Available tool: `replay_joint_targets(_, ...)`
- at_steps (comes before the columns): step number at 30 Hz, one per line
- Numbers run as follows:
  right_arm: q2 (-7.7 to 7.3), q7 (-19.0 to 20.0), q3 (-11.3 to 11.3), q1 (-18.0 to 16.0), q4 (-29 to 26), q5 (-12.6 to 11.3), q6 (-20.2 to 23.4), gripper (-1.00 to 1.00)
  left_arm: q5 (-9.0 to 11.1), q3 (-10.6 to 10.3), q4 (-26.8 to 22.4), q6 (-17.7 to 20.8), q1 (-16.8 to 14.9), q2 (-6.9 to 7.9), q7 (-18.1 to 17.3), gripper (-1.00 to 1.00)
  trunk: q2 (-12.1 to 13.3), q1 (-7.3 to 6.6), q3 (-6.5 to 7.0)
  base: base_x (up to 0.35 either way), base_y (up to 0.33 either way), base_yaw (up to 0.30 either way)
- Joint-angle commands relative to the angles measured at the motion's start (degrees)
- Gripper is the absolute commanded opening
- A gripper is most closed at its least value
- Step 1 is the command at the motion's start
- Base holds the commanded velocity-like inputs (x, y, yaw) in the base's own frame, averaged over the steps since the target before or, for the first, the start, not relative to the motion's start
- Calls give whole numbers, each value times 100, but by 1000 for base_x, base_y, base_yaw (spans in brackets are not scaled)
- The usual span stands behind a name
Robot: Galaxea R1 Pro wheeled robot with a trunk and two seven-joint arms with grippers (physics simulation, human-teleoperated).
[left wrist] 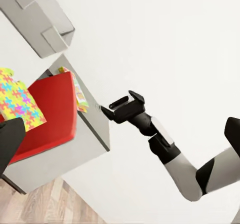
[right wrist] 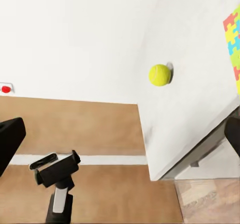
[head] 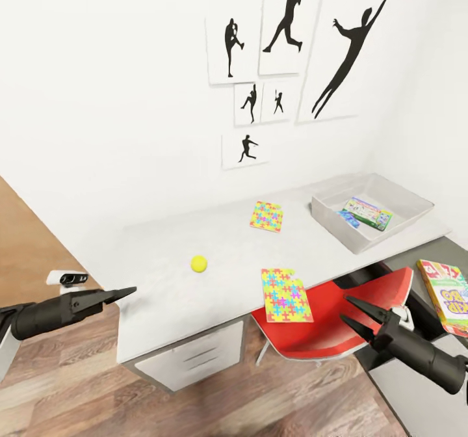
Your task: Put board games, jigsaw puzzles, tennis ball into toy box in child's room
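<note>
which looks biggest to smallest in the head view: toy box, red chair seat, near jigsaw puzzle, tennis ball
1. red chair seat
2. toy box, close to the chair, so that order is unsure
3. near jigsaw puzzle
4. tennis ball

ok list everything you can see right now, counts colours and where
table: 1, pale grey-white top with drawers, against the wall
toy box: 1, light grey, on the table's far right end
board games in the toy box: 2, a colourful pale one and a small blue one beside it
SKIP-BO box: 1, white-green with red, at the right edge, support unclear
jigsaw puzzles: 2, multicoloured, one at the table's front edge, one nearer the wall
tennis ball: 1, yellow-green, on the table left of the puzzles
chair: 1, red, tucked under the table
silhouette pictures: 6, black on white, on the wall
left gripper: black, by the table's left edge, open
right gripper: black, open, over the chair
</note>
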Motion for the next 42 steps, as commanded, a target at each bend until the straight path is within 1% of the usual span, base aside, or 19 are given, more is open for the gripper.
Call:
replay_joint_targets(1,10,269,-8,72,0,56,21,100,4,9,-2,-25,77,-9,-21,100,-10,4,-2,0,0,-200)
replay_joint_targets(2,16,424,-8,120,-1,65,21,100,7,15,6,-84,138,-23,-21,100,-10,4,5,0,0,-199)
replay_joint_targets(4,23,564,-1,164,-1,75,21,100,8,20,27,-140,207,-37,-21,100,-10,4,19,0,0,-199)
replay_joint_targets(8,45,671,42,198,-2,93,21,100,11,24,46,-185,264,-54,-21,100,-10,4,48,0,0,-198)
replay_joint_targets(10,55,692,110,203,-2,100,21,100,14,37,49,-188,276,-47,-21,100,-10,4,62,0,0,-198)
replay_joint_targets(13,66,702,191,205,-2,106,21,100,15,132,39,-189,281,-35,-21,100,-10,4,84,0,0,-198)
replay_joint_targets(14,83,707,220,206,-2,108,-3,100,14,213,37,-190,282,-43,-21,100,-10,4,91,0,0,-198)
replay_joint_targets(17,146,738,321,207,-2,110,-250,100,13,323,22,-190,284,-53,-21,100,-10,4,112,0,0,-197)
replay_joint_targets(19,177,784,397,207,-2,110,-366,100,13,357,12,-190,284,-56,-21,100,-10,4,126,0,0,-193)
replay_joint_targets(20,199,861,470,207,-2,110,-454,100,13,380,4,-190,284,-54,-21,100,-10,4,134,0,0,-190)
replay_joint_targets(24,244,997,616,207,-2,139,-593,100,16,404,-5,-190,284,-52,-21,100,-10,4,162,0,0,-189)
replay_joint_targets(25,253,1009,648,207,-2,163,-630,100,15,408,-6,-190,285,-52,-21,100,-10,4,169,0,0,-187)
replay_joint_targets(28,284,1099,817,206,-2,384,-937,100,15,432,-9,-190,285,-56,-21,100,-10,4,191,0,0,-187)
replay_joint_targets(31,271,1250,882,207,-1,508,-1154,100,14,432,-10,-190,285,-60,-21,100,-10,4,212,0,0,-186)
replay_joint_targets(37,281,1603,879,207,-2,605,-1310,100,16,446,-40,-193,285,-57,-21,100,-10,4,253,0,0,-173)
replay_joint_targets(42,283,1661,869,207,-1,622,-1333,100,17,497,-52,-192,285,-53,-21,100,-10,4,284,0,0,-155)
